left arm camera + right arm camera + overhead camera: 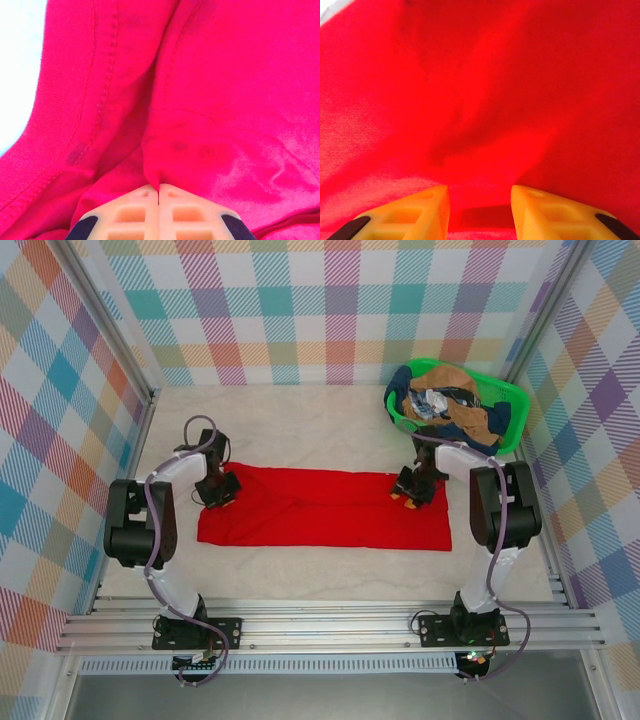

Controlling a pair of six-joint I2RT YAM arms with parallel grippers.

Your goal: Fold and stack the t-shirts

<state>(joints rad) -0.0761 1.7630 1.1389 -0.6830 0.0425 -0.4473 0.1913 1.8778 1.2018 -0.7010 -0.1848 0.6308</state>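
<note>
At the near edge of the table [300, 575] both arms rise from their bases and fold outward. Each elbow juts to its own side, and each forearm swings back inward with the wrist tipped down onto the cloth.

The left gripper [217, 490] is pressed onto the left end of the red t-shirt [320, 510]. In the left wrist view its pale fingers [132, 212] meet tip to tip, clamped on a raised ridge of red cloth that runs straight ahead of them. A stitched hem curves off to their left, with the pale table beyond it.

The right gripper [415, 490] is down on the shirt near its right end. In the right wrist view its orange fingers [415, 212] stand apart, with red cloth lying in the gap and ahead of them. I cannot tell whether they press on it.

The red shirt lies as a long folded band spread flat between the two grippers.

Beyond the right gripper, in the far right corner, the green basket [470, 372] holds a tan-brown shirt [465, 415], a navy shirt [495, 427] and a white-patterned shirt [432, 402], bunched together.
</note>
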